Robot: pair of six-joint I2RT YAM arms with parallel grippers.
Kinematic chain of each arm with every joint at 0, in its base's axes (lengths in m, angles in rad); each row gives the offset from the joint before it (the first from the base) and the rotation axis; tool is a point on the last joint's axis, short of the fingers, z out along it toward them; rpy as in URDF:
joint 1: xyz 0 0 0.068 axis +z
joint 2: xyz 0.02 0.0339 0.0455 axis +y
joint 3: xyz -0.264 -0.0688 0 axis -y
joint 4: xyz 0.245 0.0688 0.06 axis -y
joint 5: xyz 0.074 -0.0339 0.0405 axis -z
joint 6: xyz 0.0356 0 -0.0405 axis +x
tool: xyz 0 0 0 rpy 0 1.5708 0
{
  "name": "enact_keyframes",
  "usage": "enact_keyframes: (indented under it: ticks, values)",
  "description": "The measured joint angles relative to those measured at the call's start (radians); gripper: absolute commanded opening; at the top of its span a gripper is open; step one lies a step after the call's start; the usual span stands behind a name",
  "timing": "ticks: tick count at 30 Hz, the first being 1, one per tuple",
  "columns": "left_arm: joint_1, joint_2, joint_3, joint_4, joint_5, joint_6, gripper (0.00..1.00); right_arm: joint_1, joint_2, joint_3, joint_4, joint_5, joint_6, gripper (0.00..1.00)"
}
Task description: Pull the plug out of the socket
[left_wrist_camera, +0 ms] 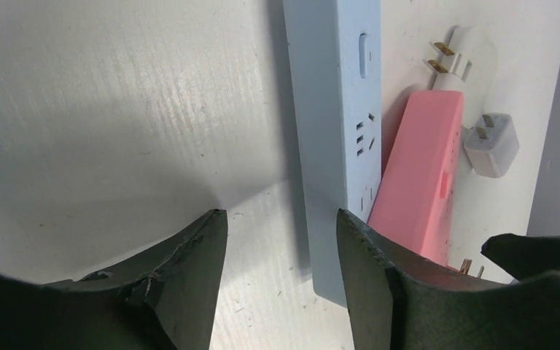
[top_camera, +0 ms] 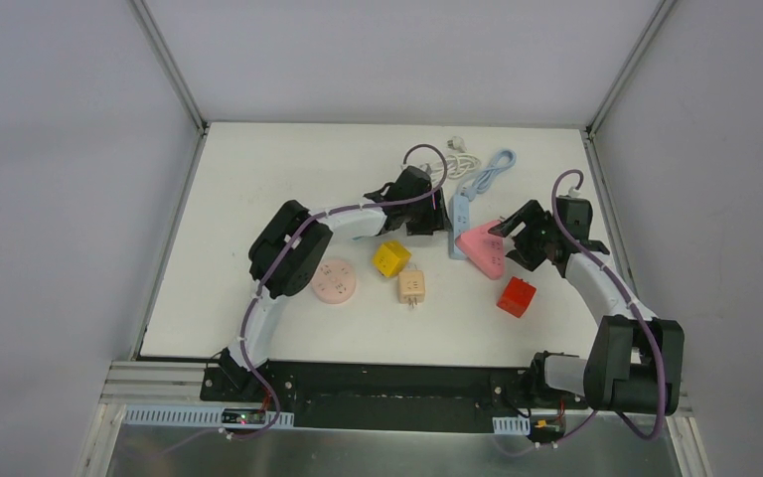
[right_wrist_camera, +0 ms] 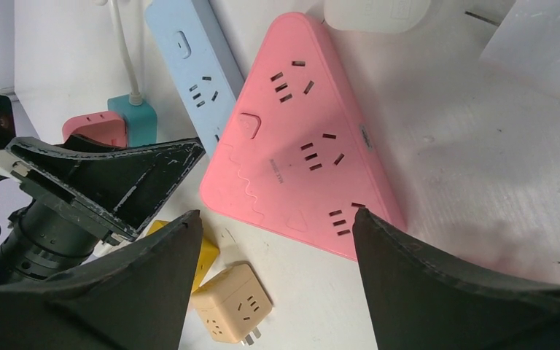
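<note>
Two hands, both released, and neither is on a plug. The left hand point(left_wrist_camera: 281, 244) hangs spread over the near end of the blue power strip point(left_wrist_camera: 339, 146). The right hand point(right_wrist_camera: 273, 226) hangs spread over the pink triangular socket point(right_wrist_camera: 299, 138). These two lie touching, right of the middle of the worktop point(left_wrist_camera: 117, 109) and nearer its far edge, and every outlet I can see on them is bare.

The only plug that looks seated is a teal plug point(right_wrist_camera: 135, 113) on a white cord point(right_wrist_camera: 124, 44). It is pressed against a small pink block point(right_wrist_camera: 91, 127) well to the left of the strip, and the joint itself is hidden.

The risks, as I judge them:
- Closing here would grip a socket body, not the plug.
- An unpinned block would lift with the plug instead of parting from it.
- The hands are near enough to clash.
- A tugged cord could sweep the loose white charger point(left_wrist_camera: 492, 146).
</note>
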Motion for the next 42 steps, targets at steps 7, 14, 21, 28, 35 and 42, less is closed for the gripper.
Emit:
enact_keyframes:
  ticks: [7,14,21,28,35,42]
  values:
    - [0.0,0.007,0.035,0.045,0.056,-0.001,0.59,0.0,0.002,0.0,0.001,0.008,-0.003,0.77]
    - [0.0,0.027,0.115,-0.004,0.043,0.001,0.47,0.003,0.018,-0.018,0.016,0.007,-0.003,0.77]
    - [0.0,0.076,0.174,-0.125,0.04,-0.005,0.3,0.003,0.022,-0.023,0.016,0.008,-0.003,0.77]
    - [0.0,0.095,0.226,-0.229,-0.004,-0.029,0.22,0.003,0.031,-0.02,0.015,0.029,-0.021,0.79]
    - [0.001,0.104,0.233,-0.287,-0.018,-0.037,0.21,0.003,0.097,-0.018,0.054,0.004,-0.049,0.81]
    - [0.009,0.112,0.233,-0.296,-0.018,-0.045,0.22,0.003,0.236,-0.02,0.171,-0.174,-0.055,0.8]
